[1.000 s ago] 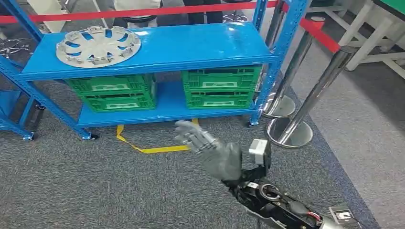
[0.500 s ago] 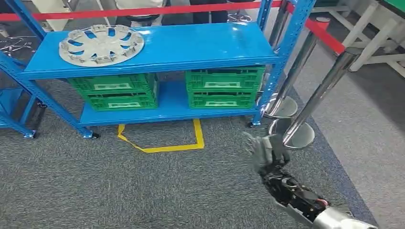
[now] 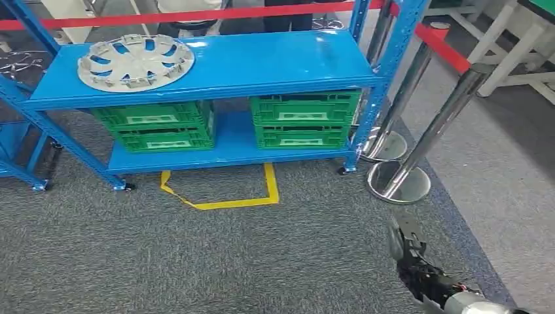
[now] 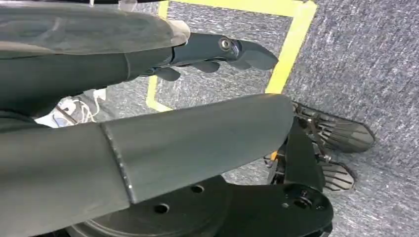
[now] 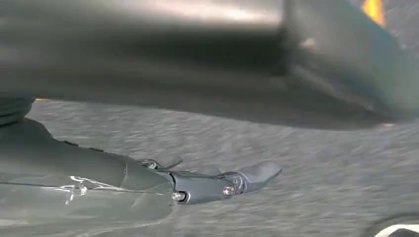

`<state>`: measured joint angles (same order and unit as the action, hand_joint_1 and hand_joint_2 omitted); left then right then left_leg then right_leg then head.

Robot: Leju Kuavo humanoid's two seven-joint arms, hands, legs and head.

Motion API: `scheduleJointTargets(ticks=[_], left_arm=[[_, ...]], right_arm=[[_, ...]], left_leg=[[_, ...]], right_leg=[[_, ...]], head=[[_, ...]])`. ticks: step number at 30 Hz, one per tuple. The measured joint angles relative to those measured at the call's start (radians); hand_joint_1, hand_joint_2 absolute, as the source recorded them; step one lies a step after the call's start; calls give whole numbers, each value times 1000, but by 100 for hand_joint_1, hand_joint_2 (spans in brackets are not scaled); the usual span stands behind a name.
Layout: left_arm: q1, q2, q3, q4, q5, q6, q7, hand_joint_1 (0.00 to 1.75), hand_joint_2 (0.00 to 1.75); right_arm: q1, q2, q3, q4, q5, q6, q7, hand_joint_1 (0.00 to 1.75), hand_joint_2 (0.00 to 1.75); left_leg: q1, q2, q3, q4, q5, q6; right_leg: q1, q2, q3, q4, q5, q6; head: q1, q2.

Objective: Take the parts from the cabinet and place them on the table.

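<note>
A silver wheel cover (image 3: 135,61) lies flat at the left end of the blue cabinet's upper shelf (image 3: 275,62). My right hand (image 3: 400,237) hangs low at the right, over the grey carpet, well short of the cabinet and seen edge-on. In the right wrist view its fingers (image 5: 217,185) stretch out straight above the carpet and hold nothing. The left wrist view has my left hand (image 4: 207,52) with its fingers extended and nothing in them, above the carpet.
Two stacks of green crates (image 3: 157,125) (image 3: 302,119) fill the lower shelf. Chrome stanchions (image 3: 399,183) (image 3: 383,145) with a red belt (image 3: 438,44) stand right of the cabinet. Yellow floor tape (image 3: 226,203) marks a square before it. White table legs (image 3: 504,59) rise at far right.
My right arm has swung down and to the right, from raised in front of the crates to hanging low by the stanchion base. The wheel cover has not moved.
</note>
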<state>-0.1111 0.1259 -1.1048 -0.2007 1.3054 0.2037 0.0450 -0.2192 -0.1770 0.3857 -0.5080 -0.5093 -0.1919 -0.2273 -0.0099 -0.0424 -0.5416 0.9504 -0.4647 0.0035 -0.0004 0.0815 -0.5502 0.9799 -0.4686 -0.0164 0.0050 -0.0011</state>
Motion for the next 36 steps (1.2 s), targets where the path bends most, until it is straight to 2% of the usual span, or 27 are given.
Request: scheduleJointTargets(ticks=[2, 7, 13, 26, 36], left_arm=[[-1, 0, 0, 0, 0, 2, 2, 0, 0], [0, -2, 0, 0, 3, 10, 17, 0, 0], [0, -1, -2, 0, -15, 7, 21, 0, 0], [0, 0, -11, 0, -42, -3, 34, 0, 0], [-1, 1, -16, 0, -50, -3, 35, 0, 0]], right_arm=[[4, 0, 0, 35, -1, 0, 27, 0, 0], [29, 7, 1, 117, -1, 5, 143, 0, 0], [94, 27, 2, 189, -32, 14, 213, 0, 0], [149, 56, 3, 256, -67, 25, 267, 0, 0], [150, 70, 3, 273, -77, 24, 277, 0, 0]], left_leg=[[0, 0, 1, 0, 0, 0], [0, -1, 1, -1, 0, 0], [0, -1, 1, -1, -1, 1], [0, 0, 3, -1, -1, 0], [0, 0, 4, -1, -1, 0]], right_leg=[[0, 0, 0, 0, 0, 0], [0, -1, 1, 0, -1, 0], [0, -1, 2, 0, -2, 1], [0, 0, 3, 0, -2, 1], [0, 0, 3, 0, -2, 1]], head=[[0, 0], [0, 0], [0, 0], [0, 0], [0, 0]])
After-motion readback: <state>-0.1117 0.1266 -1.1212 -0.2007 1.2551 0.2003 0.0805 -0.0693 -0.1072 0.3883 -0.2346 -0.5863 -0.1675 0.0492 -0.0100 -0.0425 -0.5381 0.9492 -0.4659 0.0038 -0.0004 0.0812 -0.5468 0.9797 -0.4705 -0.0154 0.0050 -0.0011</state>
